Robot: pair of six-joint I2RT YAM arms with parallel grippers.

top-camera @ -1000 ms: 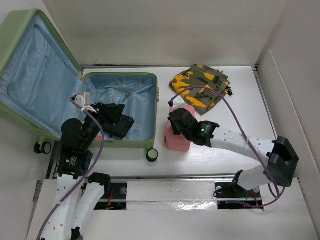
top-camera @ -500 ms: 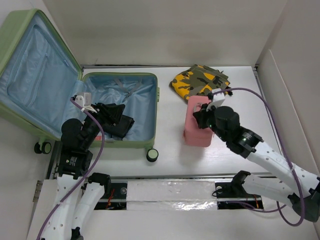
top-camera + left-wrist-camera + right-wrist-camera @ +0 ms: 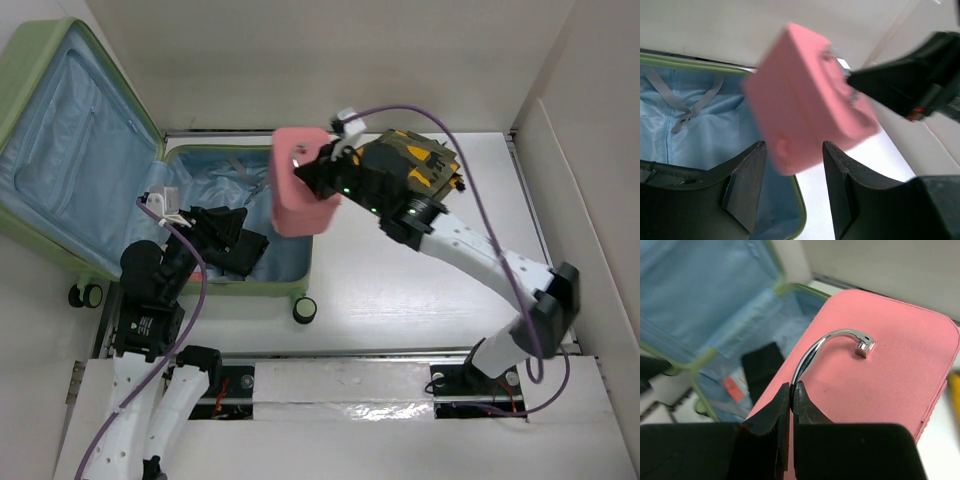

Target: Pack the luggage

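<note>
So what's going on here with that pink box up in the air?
The right fingers are shut on the metal handle of the pink case, holding it in the air over the open green suitcase. The left fingers stand open above the suitcase, holding nothing. A camouflage garment lies on the table.

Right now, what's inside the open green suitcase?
Inside the luggage: a black folded item and grey straps. The pink case overhead hides its right part.

Blurred pink case (image 3: 810, 95) above luggage (image 3: 700, 125) lining, pincer (image 3: 793, 150) jaws apart
</note>
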